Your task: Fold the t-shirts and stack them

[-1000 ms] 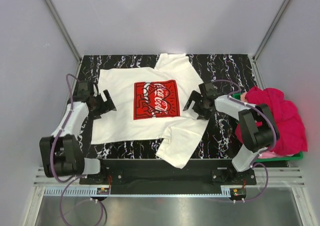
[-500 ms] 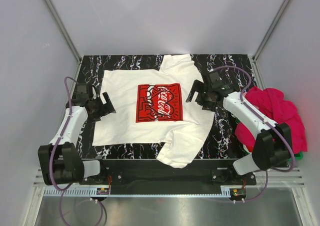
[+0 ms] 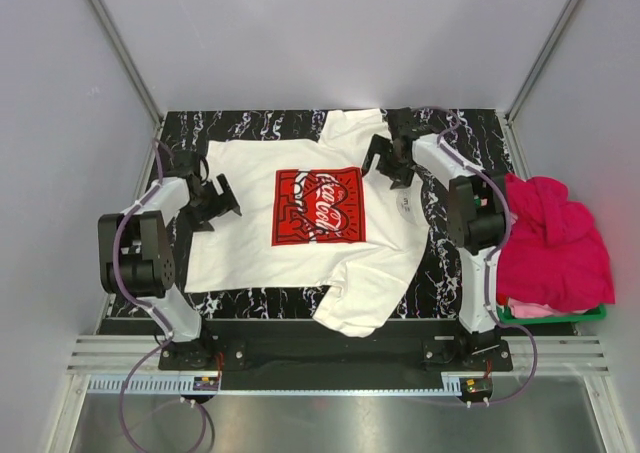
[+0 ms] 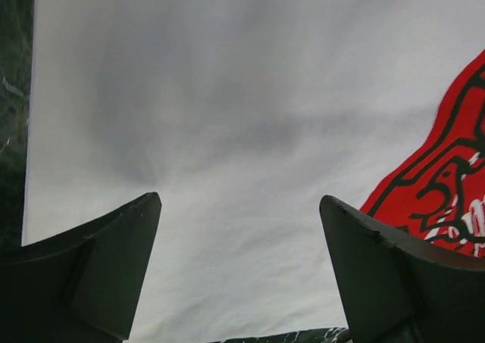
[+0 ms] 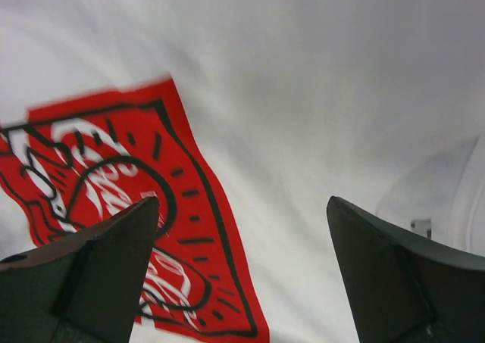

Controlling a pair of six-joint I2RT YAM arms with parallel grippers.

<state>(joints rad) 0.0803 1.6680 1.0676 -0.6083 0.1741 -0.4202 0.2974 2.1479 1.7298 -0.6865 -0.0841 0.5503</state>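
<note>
Starting at my end of the table (image 3: 450, 273): the white t-shirt (image 3: 300, 243) is spread flat, chest up, on the black marbled top. Its near sleeve (image 3: 355, 308) reaches right down to the near edge, between the two arm bases. Off to the right, well apart from it, the magenta-pink shirts (image 3: 555, 238) sit in a loose heap on the green basket (image 3: 580, 315). I can only see a sliver of the basket's rim under the pile.

Moving in, the left gripper (image 3: 215, 198) hangs over the shirt's left edge, which looks like the hem side. On the left wrist cam its fingers (image 4: 114, 260) are spread wide with nothing pinched between them. There's just plain white cloth underneath and a corner of the red Coca-Cola print (image 4: 447, 184) poking in from the right. I can't tell from that view whether the tips actually touch the fabric.

Further back, the right gripper (image 3: 390, 158) is over the far shoulder area, just beside the print's far right corner. Its fingers (image 5: 386, 267) are wide apart too and grip nothing. Below them I see the print on the left and the collar with its little neck label (image 5: 419, 226) on the right.

Farthest out, the other sleeve (image 3: 345, 123) pokes toward the back edge of the table.
</note>
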